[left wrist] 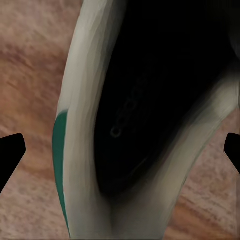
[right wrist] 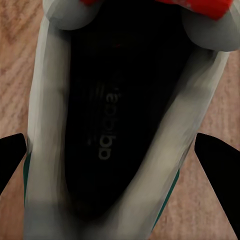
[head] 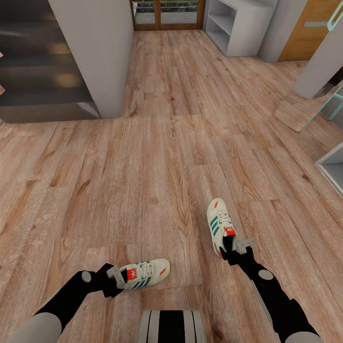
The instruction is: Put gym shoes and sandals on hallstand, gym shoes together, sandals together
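left pincer [head: 117,277] is open around a gym shoe [head: 145,274] toe pointing right; right pincer [head: 237,247] grips one [head: 220,225] toe pointing ahead.

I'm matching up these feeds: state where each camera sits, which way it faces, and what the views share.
Head view: on the head, facing forward and down at the corridor floor; both arms show.
Left wrist view: on the left arm, looking into the left gym shoe; fingertips show.
Right wrist view: on the right arm, looking into the right gym shoe.
Shared: both shoes.
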### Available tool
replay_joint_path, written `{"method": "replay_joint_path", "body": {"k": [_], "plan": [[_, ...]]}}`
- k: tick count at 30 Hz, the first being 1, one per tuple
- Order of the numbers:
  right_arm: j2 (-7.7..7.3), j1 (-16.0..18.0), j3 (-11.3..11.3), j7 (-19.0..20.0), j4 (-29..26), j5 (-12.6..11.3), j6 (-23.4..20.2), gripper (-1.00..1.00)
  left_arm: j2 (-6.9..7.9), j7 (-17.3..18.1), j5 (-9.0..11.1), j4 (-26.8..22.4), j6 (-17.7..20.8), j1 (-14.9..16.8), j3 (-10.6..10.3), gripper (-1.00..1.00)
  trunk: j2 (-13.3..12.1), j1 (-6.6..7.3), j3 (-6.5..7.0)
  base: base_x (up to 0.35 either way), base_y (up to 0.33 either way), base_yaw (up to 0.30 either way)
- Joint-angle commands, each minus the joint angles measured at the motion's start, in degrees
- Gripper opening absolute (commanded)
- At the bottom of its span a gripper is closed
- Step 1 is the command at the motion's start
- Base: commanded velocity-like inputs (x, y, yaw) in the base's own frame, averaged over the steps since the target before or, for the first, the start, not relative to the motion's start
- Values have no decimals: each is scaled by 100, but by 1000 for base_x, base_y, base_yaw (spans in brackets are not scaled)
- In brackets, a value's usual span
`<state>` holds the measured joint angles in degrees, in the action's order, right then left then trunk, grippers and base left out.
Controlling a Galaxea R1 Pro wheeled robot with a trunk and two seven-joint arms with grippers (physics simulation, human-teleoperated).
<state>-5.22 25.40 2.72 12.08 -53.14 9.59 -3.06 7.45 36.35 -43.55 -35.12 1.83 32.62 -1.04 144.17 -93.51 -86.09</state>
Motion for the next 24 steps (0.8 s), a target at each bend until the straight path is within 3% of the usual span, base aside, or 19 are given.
{"method": "replay_joint_path", "body": {"k": [1, 5, 6, 24], "plan": [[3, 0, 18, 40, -12, 51, -27, -100, -10, 21, -18, -12, 19, 3, -11, 100, 1, 1, -4, 0, 0, 0], [3, 0, 18, 40, -12, 51, -27, -100, -24, 19, -18, -12, 19, 6, -11, 100, 1, 1, -4, 0, 0, 0], [3, 0, 18, 40, -12, 51, -28, -100, -26, 17, -19, -12, 19, 6, -9, -100, 1, 1, -4, 0, 0, 0], [3, 0, 18, 40, -12, 51, -26, -100, -18, 19, -13, 5, 7, 4, -7, -100, 1, 1, -4, 0, 0, 0]]}}
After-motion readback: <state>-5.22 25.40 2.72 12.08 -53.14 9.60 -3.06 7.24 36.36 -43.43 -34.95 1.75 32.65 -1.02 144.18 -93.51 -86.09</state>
